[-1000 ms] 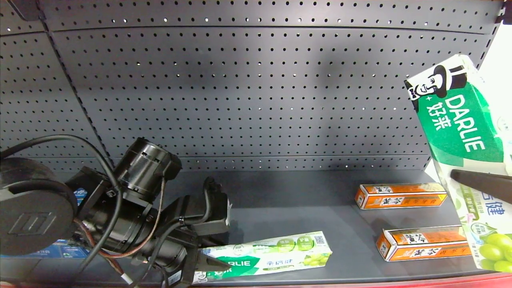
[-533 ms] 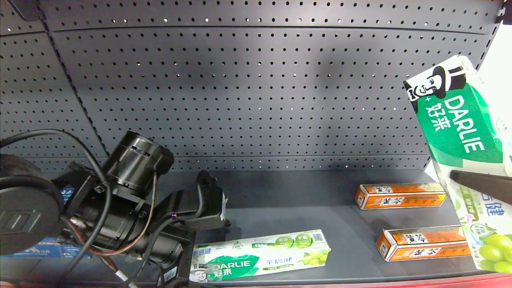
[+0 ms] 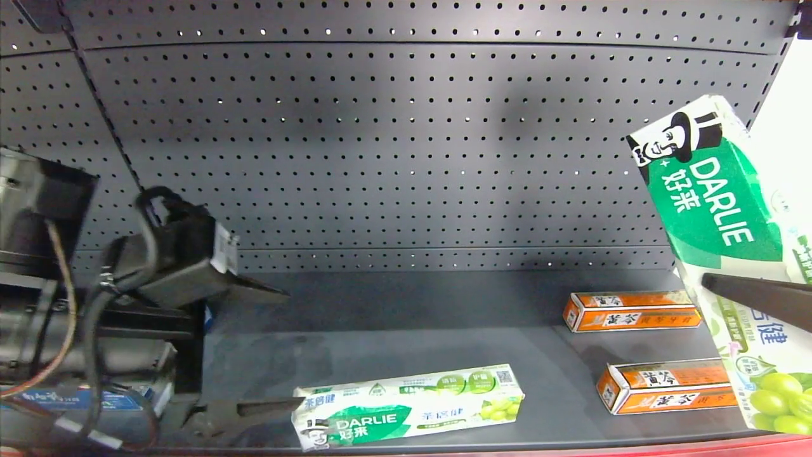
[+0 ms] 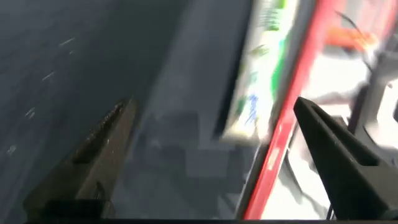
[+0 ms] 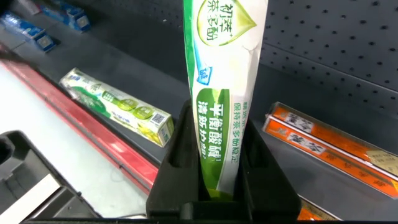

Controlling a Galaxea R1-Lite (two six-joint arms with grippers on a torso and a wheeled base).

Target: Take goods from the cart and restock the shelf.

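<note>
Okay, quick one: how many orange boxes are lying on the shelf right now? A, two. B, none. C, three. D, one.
A: the back orange box and the front orange box lie flat on the shelf at its right end, and there is no third.

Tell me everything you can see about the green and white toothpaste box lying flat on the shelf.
The green and white toothpaste box is a long, slim carton, cardboard by its look, printed with green grapes near one end. It looks closed and undented. It lies flat on the grey shelf, lengthwise along the red front edge, slightly skewed. The open left gripper is beside its left end; whether they touch cannot be told.
</note>
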